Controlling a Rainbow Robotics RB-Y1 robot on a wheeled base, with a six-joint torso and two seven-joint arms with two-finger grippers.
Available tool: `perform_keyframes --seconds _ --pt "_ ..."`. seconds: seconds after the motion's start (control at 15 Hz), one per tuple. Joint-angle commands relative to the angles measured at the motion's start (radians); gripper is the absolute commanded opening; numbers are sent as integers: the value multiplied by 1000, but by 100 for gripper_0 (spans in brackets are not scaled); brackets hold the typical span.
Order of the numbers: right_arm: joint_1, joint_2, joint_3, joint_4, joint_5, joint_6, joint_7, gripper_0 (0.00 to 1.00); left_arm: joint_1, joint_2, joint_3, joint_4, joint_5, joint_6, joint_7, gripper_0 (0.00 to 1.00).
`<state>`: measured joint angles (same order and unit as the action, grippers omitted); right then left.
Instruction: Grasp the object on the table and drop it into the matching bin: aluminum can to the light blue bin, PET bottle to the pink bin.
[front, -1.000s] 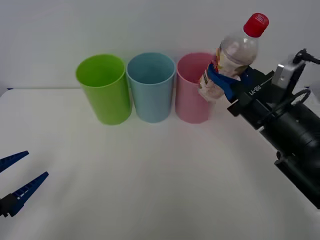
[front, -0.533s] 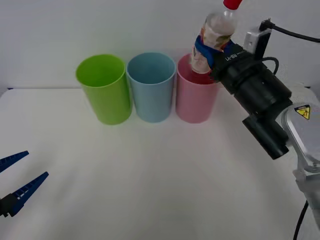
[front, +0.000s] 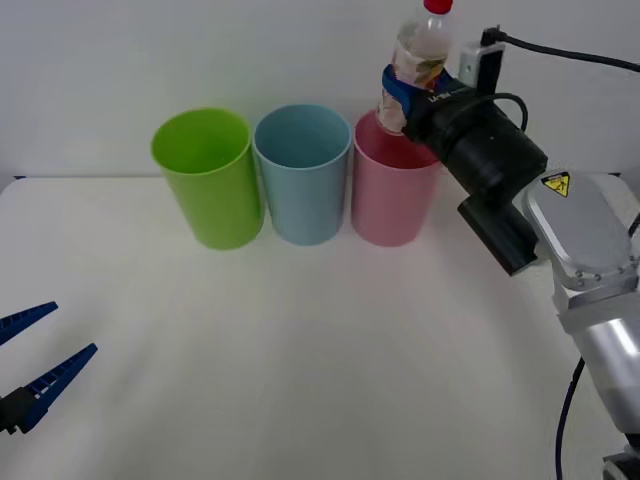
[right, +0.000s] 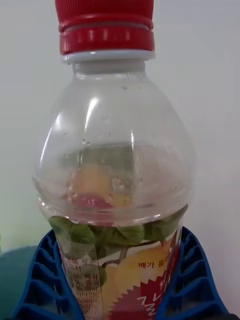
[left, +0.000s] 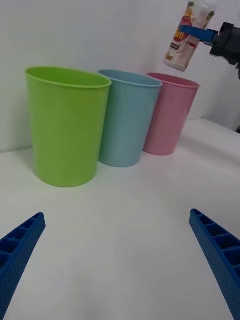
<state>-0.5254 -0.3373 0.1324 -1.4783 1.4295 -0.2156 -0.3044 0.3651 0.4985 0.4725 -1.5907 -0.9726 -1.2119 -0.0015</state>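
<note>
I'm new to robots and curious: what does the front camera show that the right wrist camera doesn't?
Front view only: the lime green plastic bin, the pink bin, the white table and the open left tool. Right wrist view only: droplets inside the bottle. Both: the light blue bin and the right tool gripping the clear red-capped plastic bottle.

The PET bottle (right: 117, 200) carried Korean print on its orange-and-white label: small black lines ran down one side, large white letters sat on a red patch, and "배가" could be made out, the rest too cut off to read. On the right arm's pale housing (front: 585, 240) a yellow triangular warning sign (front: 556, 184) stood. White lettering on the black wrist was too small to read.
</note>
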Motion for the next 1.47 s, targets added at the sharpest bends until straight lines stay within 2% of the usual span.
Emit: perform_keyframes --seconds 0.07,0.8,0.87,0.93,1.0,1.07,1.47 --pt "-13 1 3 26 11 8 -2 0 0 0 0 0 0 0 0 100" --pt "-11 1 4 52 45 16 -1 1 0 0 0 0 0 0 0 100" --pt "-11 0 4 52 46 16 4 26 0 0 0 0 0 0 0 100" --pt "-11 0 4 52 46 16 7 68 0 0 0 0 0 0 0 100" --pt "-11 -2 4 52 49 16 10 89 0 0 0 0 0 0 0 100" --pt "-11 -3 4 52 49 16 10 100 0 0 0 0 0 0 0 100" --pt "-11 -11 3 52 45 16 19 100 0 0 0 0 0 0 0 100"
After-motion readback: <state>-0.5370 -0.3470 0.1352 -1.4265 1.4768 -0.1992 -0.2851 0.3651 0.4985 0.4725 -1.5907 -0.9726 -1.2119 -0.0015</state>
